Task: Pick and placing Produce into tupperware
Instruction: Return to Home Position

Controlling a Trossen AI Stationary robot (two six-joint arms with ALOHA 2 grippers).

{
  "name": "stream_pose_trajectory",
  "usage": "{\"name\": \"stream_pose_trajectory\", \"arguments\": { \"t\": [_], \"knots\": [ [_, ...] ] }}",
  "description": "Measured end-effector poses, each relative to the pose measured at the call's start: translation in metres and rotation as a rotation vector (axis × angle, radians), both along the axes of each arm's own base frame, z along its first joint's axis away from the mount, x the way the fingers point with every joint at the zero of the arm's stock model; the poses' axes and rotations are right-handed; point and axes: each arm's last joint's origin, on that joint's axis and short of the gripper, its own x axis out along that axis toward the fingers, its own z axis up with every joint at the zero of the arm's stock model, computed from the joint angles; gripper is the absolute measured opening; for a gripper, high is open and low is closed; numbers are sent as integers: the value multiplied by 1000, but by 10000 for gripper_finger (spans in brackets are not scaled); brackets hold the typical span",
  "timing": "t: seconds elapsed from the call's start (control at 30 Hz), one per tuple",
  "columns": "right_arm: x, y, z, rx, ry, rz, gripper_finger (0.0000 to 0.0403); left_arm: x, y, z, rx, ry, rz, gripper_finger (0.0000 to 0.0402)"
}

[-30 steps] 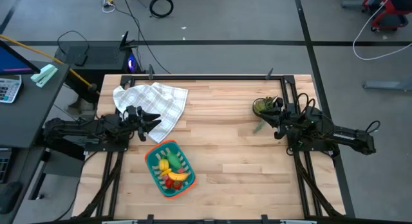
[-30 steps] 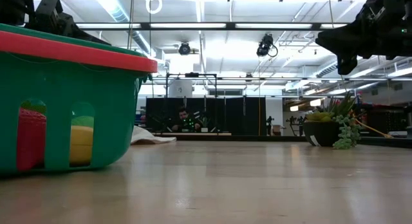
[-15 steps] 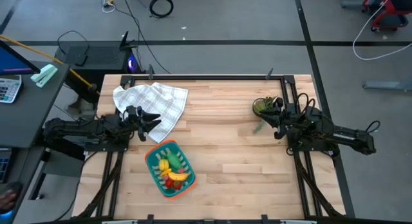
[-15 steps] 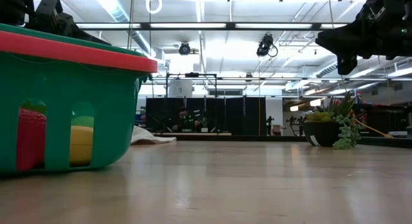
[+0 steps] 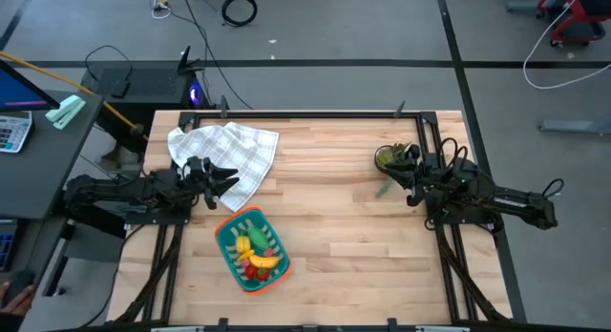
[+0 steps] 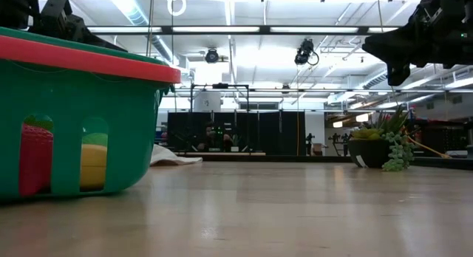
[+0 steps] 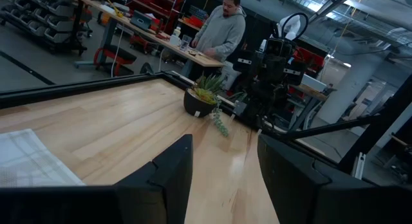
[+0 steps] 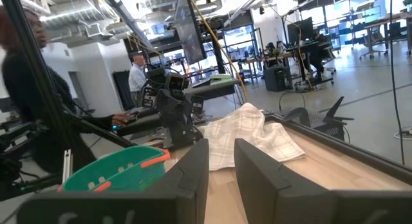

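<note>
I see the tupperware (image 5: 223, 238) left of centre on the table (image 5: 344, 227), with the produce (image 5: 258, 256) lying inside it: banana, lemon, green and red pieces. My left gripper (image 5: 232, 176) hangs near it, over the edge of the checked cloth (image 5: 229, 146), jaws parted and empty. My right gripper (image 5: 396, 170) sits just beside the potted plant (image 5: 387, 156), well apart from the tupperware, jaws narrowly parted and gripping nothing.

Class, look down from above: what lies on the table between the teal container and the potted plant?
Nothing: in the high view, only bare wooden table separates the teal container from the potted plant.
</note>
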Motion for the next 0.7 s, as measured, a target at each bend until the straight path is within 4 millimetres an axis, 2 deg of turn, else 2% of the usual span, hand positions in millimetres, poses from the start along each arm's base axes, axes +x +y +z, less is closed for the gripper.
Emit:
{"name": "stream_pose_trajectory", "arguments": {
  "t": [0.7],
  "knots": [
    [0,0,0,0,1,0,82,0,0,0,0,0,0,177]
  ]
}}
